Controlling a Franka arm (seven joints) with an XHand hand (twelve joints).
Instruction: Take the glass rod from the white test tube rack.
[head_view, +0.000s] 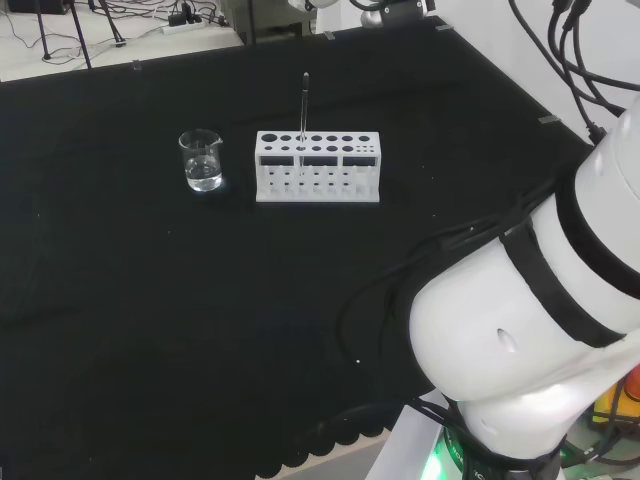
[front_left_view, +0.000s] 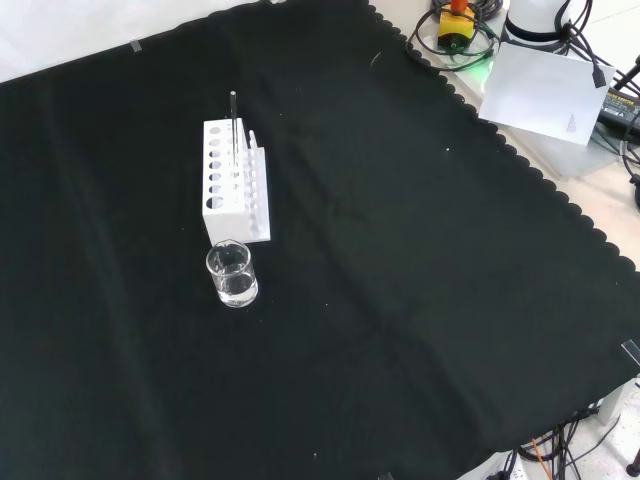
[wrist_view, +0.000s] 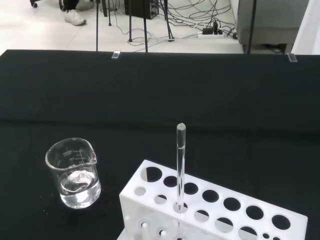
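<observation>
Head view: white test tube rack (head_view: 318, 167) set toward the far edge of the worktop (head_view: 150, 330), roughly midway along it, long side facing the camera. Glass rod (head_view: 304, 112) upright in a hole left of the rack's middle, top end well clear of the rack. Small beaker (head_view: 201, 160) just beside the rack's left end, apart from it, a little clear liquid at the bottom. Arm's white links (head_view: 530, 320) bulking at the near right corner, well apart from the rack.

Front view: rack (front_left_view: 232, 180) turned end-on, toward the left side of the worktop (front_left_view: 420, 300) and nearer the far edge than the near one. Rod (front_left_view: 234, 125) standing in the rack's nearer half. Beaker (front_left_view: 232, 274) just in front of the rack's near end, not touching.

Wrist view: looking down across the rack (wrist_view: 210, 205) from fairly near, rod (wrist_view: 180, 167) dead ahead and vertical, beaker (wrist_view: 75, 172) beside the rack's end.

State of the fingers: cannot tell.

Judged step: the opening approach, nothing grasped, rod untouched in its hole. Next move likely calls for closing in on the rod's free upper length, pinching it above the rack, then lifting straight up along the hole's line to avoid dragging the rack or snapping the glass, and keeping clear of the beaker alongside.
</observation>
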